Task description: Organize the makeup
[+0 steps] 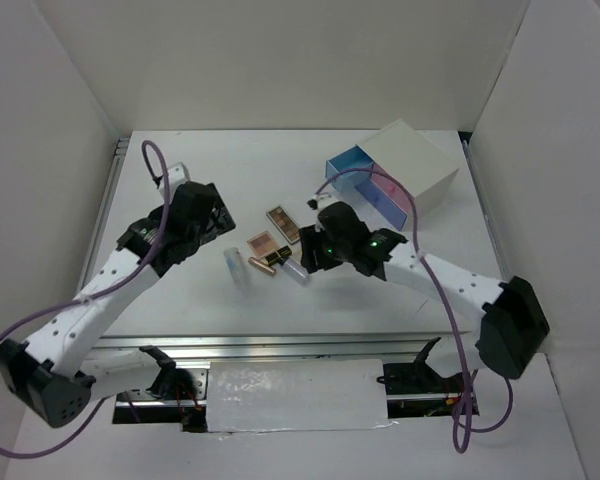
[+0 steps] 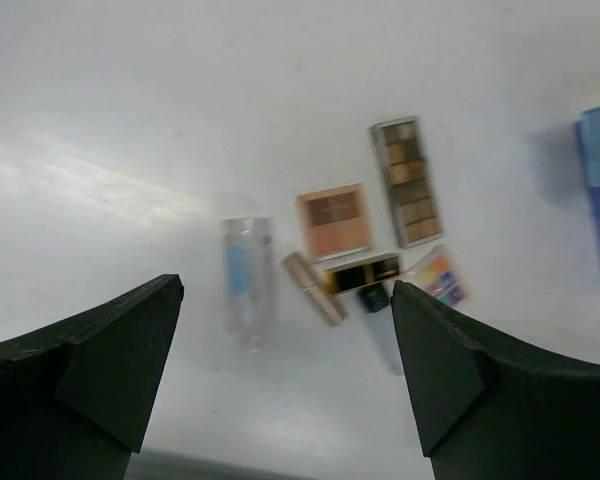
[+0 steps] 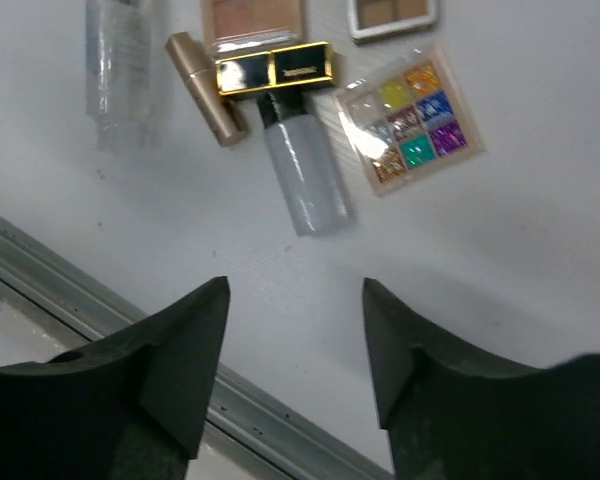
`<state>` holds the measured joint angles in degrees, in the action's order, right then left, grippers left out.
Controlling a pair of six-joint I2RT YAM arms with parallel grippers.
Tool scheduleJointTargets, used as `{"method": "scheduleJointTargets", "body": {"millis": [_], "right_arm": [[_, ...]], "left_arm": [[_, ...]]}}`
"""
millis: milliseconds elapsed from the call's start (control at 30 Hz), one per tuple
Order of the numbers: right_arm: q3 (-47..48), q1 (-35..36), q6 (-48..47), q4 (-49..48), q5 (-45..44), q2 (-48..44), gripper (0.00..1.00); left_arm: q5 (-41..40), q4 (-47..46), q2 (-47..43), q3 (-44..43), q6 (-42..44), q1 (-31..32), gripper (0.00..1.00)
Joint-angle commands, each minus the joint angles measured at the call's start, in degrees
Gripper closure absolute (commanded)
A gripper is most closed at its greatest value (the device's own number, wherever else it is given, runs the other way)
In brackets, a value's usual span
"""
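Right gripper (image 3: 295, 300) and left gripper (image 2: 287, 290) gape empty; lettering on the gold-black lipstick (image 3: 274, 68) is too small to read.

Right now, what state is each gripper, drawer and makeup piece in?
left gripper, open, empty
right gripper, open, empty
blue drawer, pulled out
pink drawer, closed
gold-black lipstick, lying flat
gold tube, lying down
frosted bottle, lying down, black cap on
clear tube, lying down
multicoloured palette, lying flat
brown palette, lying flat
peach palette, lying flat
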<state>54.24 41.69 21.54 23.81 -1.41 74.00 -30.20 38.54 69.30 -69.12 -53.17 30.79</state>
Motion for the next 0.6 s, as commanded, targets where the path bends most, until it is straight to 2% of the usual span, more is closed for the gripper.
{"method": "scheduleJointTargets", "body": {"millis": [0,100,233,367,567], "right_arm": [[8.22,4.09,-9.31,-6.66,-2.45,8.48,0.39],[16.56,6.37,-10.9,-4.58,-4.03,18.68,0.41],[25.2,7.96,-12.66,-2.72,-2.65,28.2,0.4],[34.15,9.63,-14.33,0.52,-0.7,37.16,0.4],[43.04,12.53,-16.53,4.39,-0.78,45.52,0.38]], "left_arm": [[-6.79,14.44,-8.11,0.92,6.91,-0.29,0.01],[-11.43,15.95,-15.93,4.16,10.27,-0.73,0.0],[-16.2,19.02,-23.67,7.94,7.38,-0.99,0.01],[-12.88,12.01,-31.48,10.76,10.97,-1.51,0.01],[-10.15,11.64,-29.67,11.03,13.08,-1.78,0.01]]}}
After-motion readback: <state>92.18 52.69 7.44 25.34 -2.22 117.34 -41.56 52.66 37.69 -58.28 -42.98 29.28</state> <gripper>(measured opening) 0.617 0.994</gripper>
